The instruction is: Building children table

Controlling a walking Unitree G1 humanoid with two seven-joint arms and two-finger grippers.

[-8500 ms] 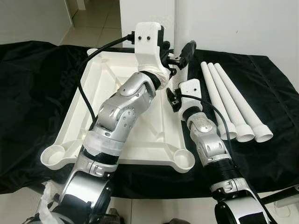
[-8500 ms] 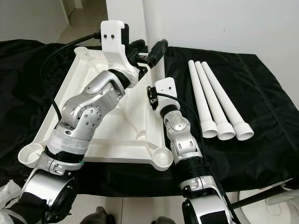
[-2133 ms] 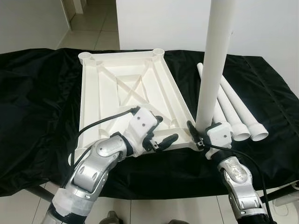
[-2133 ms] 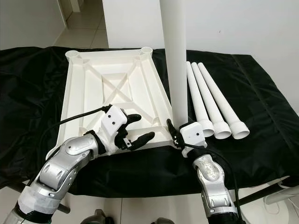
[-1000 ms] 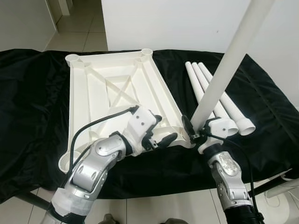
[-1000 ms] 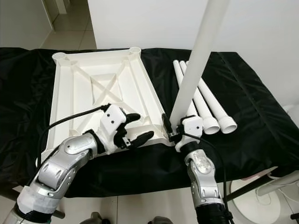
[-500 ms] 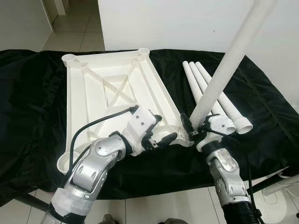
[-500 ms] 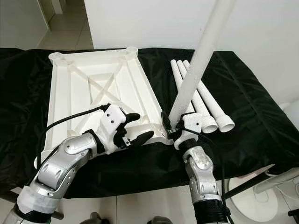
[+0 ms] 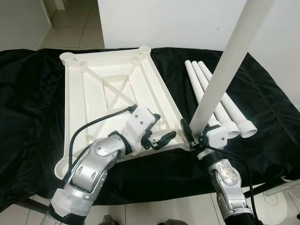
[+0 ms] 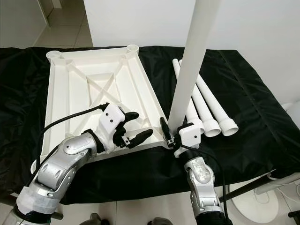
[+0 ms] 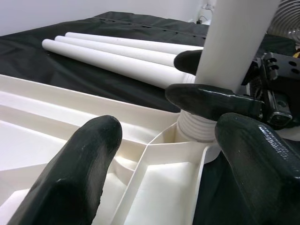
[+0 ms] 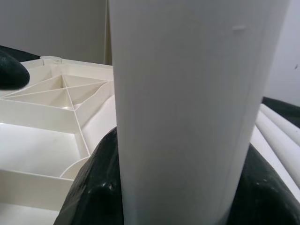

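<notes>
The right gripper (image 9: pixel 196 137) clamps a leg (image 9: pixel 224 70) whose top is cut off; its foot seems seated in the top's (image 9: pixel 89 93) corner socket. The left gripper (image 9: pixel 161 133) hovers open.

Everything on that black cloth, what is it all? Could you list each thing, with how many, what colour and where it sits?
Tabletop: one, white, lying upside down on the cloth, ribs up, with round sockets at its corners.
Held leg: one, white, standing tilted with its threaded end at the near right corner socket of the tabletop.
Loose legs: three, white, lying side by side on the cloth right of the tabletop.
Cloth: one, black, spread under everything.
Floor tiles: pale, beyond the cloth at upper left.
Left gripper: black fingers open, over the tabletop's near edge.
Right gripper: black fingers shut on the held leg near its lower end.
</notes>
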